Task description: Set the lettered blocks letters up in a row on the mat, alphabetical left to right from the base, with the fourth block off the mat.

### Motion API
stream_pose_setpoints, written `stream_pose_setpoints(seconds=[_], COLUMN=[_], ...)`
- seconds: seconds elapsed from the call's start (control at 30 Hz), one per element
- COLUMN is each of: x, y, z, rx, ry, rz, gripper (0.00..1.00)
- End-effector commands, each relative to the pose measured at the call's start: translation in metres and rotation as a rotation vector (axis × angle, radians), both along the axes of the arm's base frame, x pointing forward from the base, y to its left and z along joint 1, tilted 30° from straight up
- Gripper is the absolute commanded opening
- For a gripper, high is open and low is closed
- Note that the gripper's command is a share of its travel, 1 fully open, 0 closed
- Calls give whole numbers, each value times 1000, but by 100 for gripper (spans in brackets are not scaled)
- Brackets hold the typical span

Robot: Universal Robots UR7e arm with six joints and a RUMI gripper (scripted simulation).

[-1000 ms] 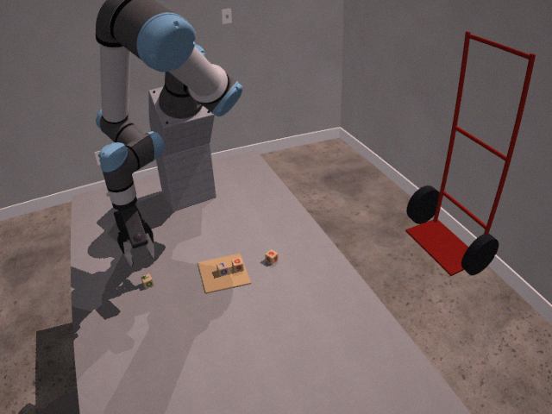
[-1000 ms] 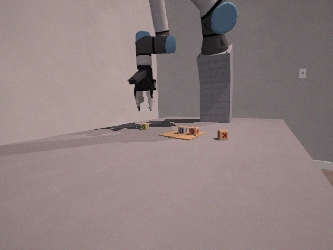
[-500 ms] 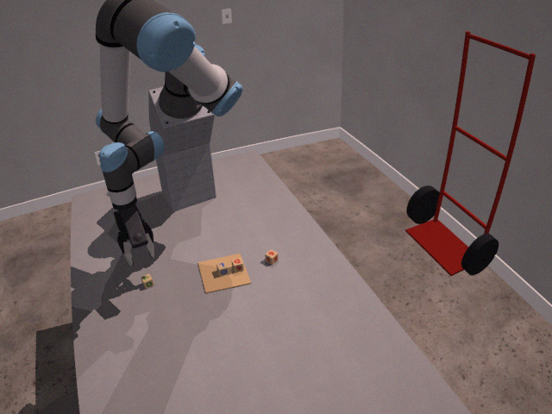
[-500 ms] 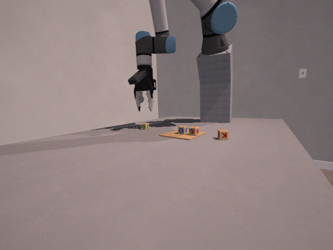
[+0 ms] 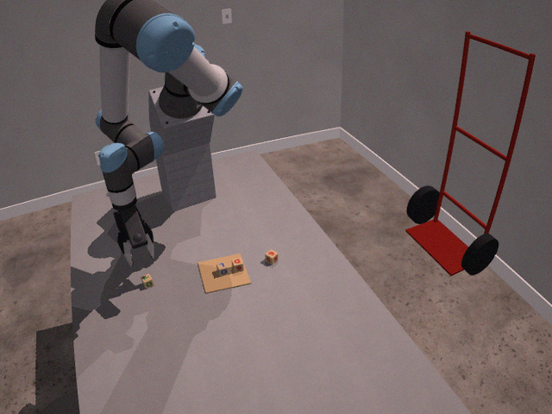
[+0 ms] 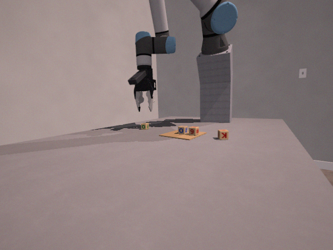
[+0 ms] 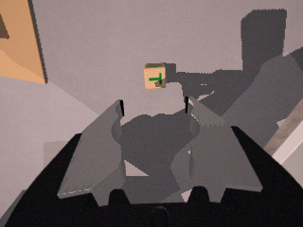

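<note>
A tan mat lies on the grey platform; it also shows in the exterior view and at the wrist view's top left. On it stand a blue-marked block and a red-marked block, side by side. A block with red marks sits off the mat to one side and shows a K on its side in the exterior view. A block with a green T on top sits off the mat on the other side. My gripper hangs above and just short of the green block, fingers partly apart and empty.
The arm's grey pedestal stands behind the mat. A red hand truck leans on the right wall, far from the blocks. The grey platform ends at brown floor on both sides.
</note>
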State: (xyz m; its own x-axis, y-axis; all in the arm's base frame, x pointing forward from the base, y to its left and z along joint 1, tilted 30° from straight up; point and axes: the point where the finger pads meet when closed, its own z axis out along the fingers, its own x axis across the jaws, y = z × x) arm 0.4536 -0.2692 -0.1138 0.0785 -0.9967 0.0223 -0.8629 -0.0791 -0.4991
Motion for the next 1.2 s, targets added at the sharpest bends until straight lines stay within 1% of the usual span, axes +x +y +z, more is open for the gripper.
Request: stream_pose_setpoints(seconds=[0.0, 0.33, 0.83, 1.17], x=[3, 7, 18, 23], y=[-1, -2, -2, -3], z=[-2, -9, -29, -38], rx=[-6, -7, -7, -7], ry=[-2, -1, -1, -2], rz=[7, 8, 8, 8], gripper=[40, 40, 40, 40])
